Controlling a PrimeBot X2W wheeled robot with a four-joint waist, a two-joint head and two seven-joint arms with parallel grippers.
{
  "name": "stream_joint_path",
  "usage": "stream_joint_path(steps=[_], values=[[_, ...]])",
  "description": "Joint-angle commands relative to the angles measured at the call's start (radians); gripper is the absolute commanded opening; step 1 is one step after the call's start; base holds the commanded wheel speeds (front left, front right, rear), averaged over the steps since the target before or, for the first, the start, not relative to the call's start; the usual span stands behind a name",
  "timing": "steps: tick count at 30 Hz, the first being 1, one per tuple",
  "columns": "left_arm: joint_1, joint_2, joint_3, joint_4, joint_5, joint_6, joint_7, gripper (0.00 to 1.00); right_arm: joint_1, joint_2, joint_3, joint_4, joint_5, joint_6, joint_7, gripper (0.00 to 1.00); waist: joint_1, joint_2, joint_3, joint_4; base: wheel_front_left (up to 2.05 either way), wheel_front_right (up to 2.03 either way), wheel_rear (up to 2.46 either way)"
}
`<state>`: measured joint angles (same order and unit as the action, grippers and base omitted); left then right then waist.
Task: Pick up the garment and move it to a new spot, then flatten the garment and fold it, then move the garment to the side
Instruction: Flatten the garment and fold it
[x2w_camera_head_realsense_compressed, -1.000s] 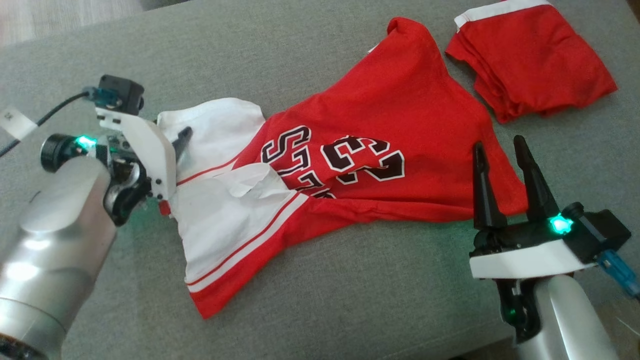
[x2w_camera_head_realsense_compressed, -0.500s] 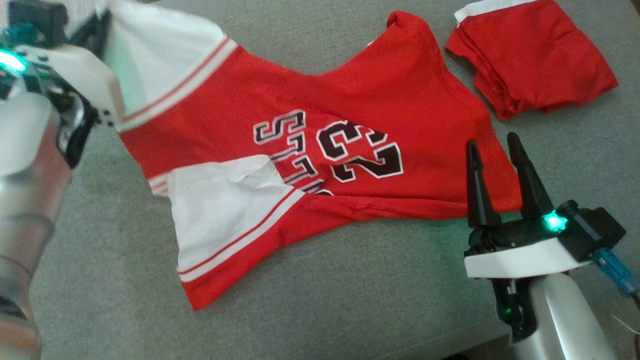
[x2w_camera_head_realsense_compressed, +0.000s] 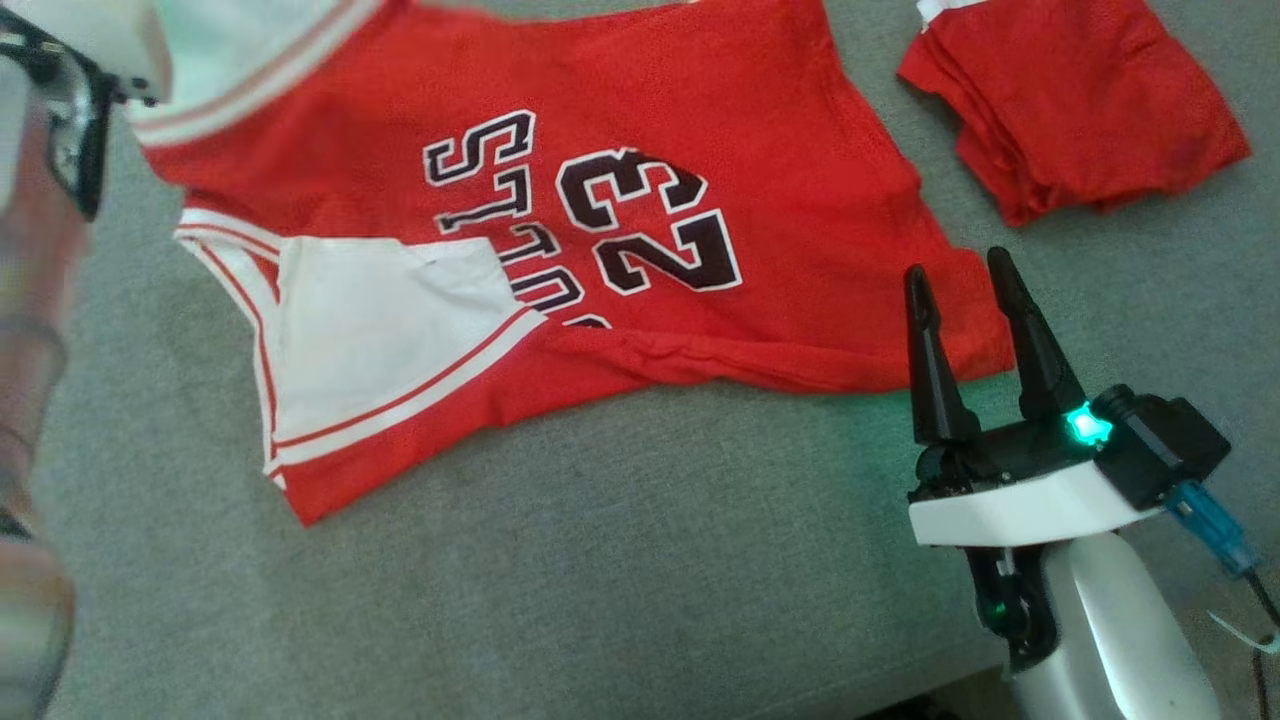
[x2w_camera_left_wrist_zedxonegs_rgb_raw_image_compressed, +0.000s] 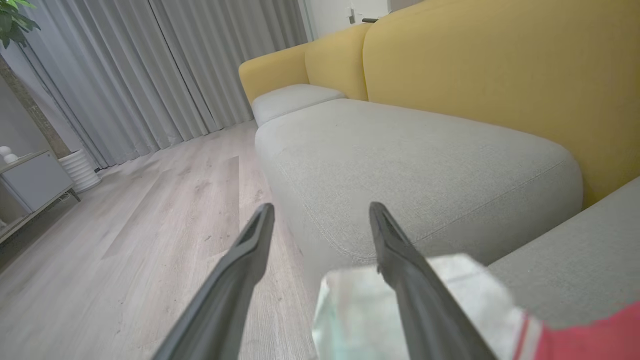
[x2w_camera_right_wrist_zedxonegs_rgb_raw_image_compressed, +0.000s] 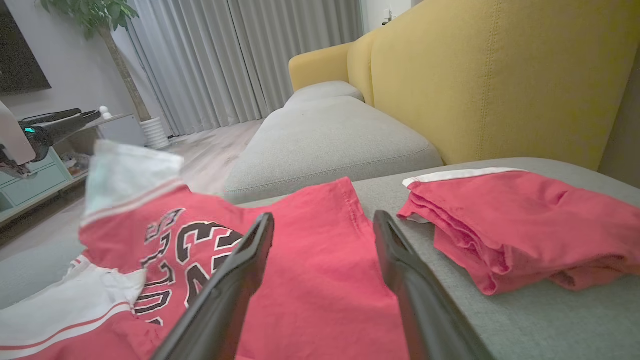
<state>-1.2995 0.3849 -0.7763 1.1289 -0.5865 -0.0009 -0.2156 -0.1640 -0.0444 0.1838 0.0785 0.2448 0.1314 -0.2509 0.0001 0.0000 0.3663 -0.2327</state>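
Jersey (x2w_camera_head_realsense_compressed: 800, 150) lies upper-left to lower-right: left gripper (x2w_camera_left_wrist_zedxonegs_rgb_raw_image_compressed: 321, 207) gaping beside its white shoulder (x2w_camera_head_realsense_compressed: 240, 40), right gripper (x2w_camera_head_realsense_compressed: 957, 264) spread, empty, right at the hem (x2w_camera_head_realsense_compressed: 975, 335).

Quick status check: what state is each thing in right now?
Jersey, lying mostly spread, number up, one white corner lifted, near edge rumpled, not folded.
Other red garment, folded, lying apart from the jersey.
Left gripper, open, white cloth beside one finger.
Right gripper, open, empty, over the jersey's edge.
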Motion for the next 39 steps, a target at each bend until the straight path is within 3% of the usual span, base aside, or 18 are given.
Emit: stream_joint_path(steps=[1, 8, 12, 17, 22, 31, 35, 39], values=[[-0.039, 0.011, 0.015, -0.003, 0.010, -0.007, -0.021, 1.00, -0.018, -0.006, 0.018, -0.029, -0.004, -0.001, -0.011, 1.00, -0.0001, 0.0000, 0.001, 0.010, 0.00, 0.00, 0.00], [0.015, -0.041, 0.029, 0.012, -0.012, -0.023, -0.042, 1.00, -0.028, -0.006, -0.007, -0.026, -0.020, -0.001, -0.011, 1.00, -0.0001, 0.0000, -0.029, 0.055, 0.00, 0.00, 0.00], [0.066, -0.071, 0.062, -0.044, -0.026, -0.020, -0.045, 1.00, -0.029, -0.006, -0.051, -0.029, -0.038, -0.001, -0.011, 1.00, -0.0001, 0.0000, -0.066, 0.106, 0.00, 0.00, 0.00], [0.188, -0.105, 0.106, -0.168, -0.019, 0.011, -0.046, 1.00, -0.016, -0.006, -0.105, -0.022, -0.062, -0.001, -0.011, 1.00, -0.0001, 0.0000, -0.126, 0.186, 0.00, 0.00, 0.00], [0.373, -0.129, 0.191, -0.367, -0.008, 0.071, -0.046, 1.00, 0.013, -0.006, -0.151, -0.017, -0.075, -0.001, -0.011, 1.00, -0.0001, 0.0000, -0.184, 0.261, 0.00, 0.00, 0.00], [0.802, -0.166, 0.300, -0.708, 0.074, 0.174, -0.046, 1.00, 0.074, -0.006, -0.193, -0.002, -0.081, -0.001, -0.011, 1.00, -0.0001, 0.0000, -0.244, 0.329, 0.00, 0.00, 0.00], [0.947, -0.196, 0.350, -0.820, 0.107, 0.195, -0.046, 1.00, 0.087, -0.006, -0.197, 0.002, -0.080, -0.001, -0.011, 1.00, -0.0001, 0.0000, -0.247, 0.336, 0.00, 0.00, 0.00], [0.997, -0.209, 0.368, -0.853, 0.144, 0.178, -0.046, 1.00, 0.087, -0.006, -0.185, 0.006, -0.078, -0.001, -0.011, 1.00, -0.0001, 0.0000, -0.241, 0.332, 0.00, 0.00, 0.00]])
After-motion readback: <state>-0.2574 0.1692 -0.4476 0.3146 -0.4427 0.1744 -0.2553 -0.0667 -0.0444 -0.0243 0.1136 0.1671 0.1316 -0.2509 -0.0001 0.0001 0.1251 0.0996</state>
